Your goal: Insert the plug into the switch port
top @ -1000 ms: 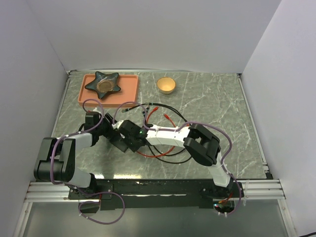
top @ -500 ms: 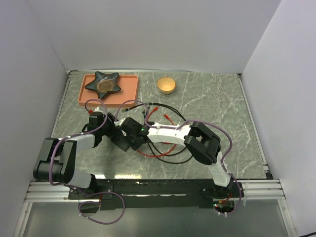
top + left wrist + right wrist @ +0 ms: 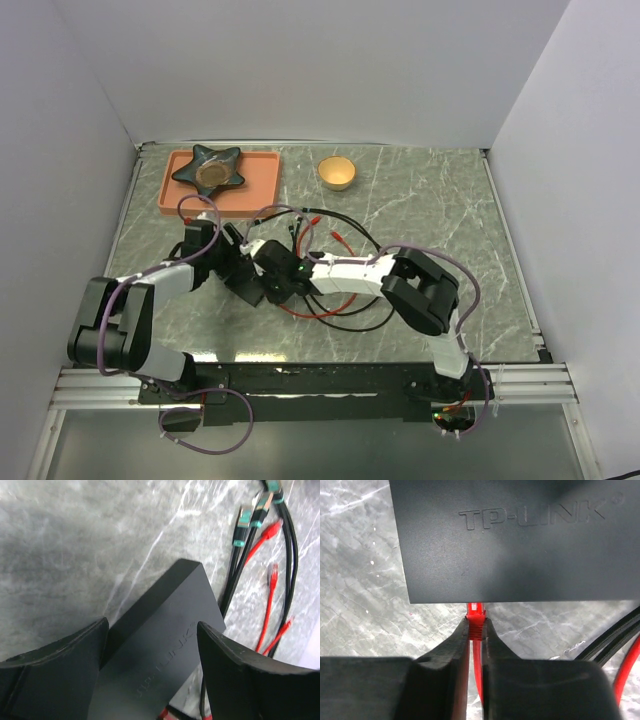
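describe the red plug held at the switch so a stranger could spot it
Find the flat black TP-LINK box on the marble table. At its edge, one red plug is pinched in the right gripper; the other red plugs lie loose.

The switch box (image 3: 520, 545) is matt black plastic with a fine grain, and its moulded letters have the same finish. The red plug (image 3: 475, 614) looks like smooth, slightly glossy plastic. The table top (image 3: 75, 540) is smooth and marble-patterned (with a soft sheen). The black cables (image 3: 291, 545) have dull, braided jackets.
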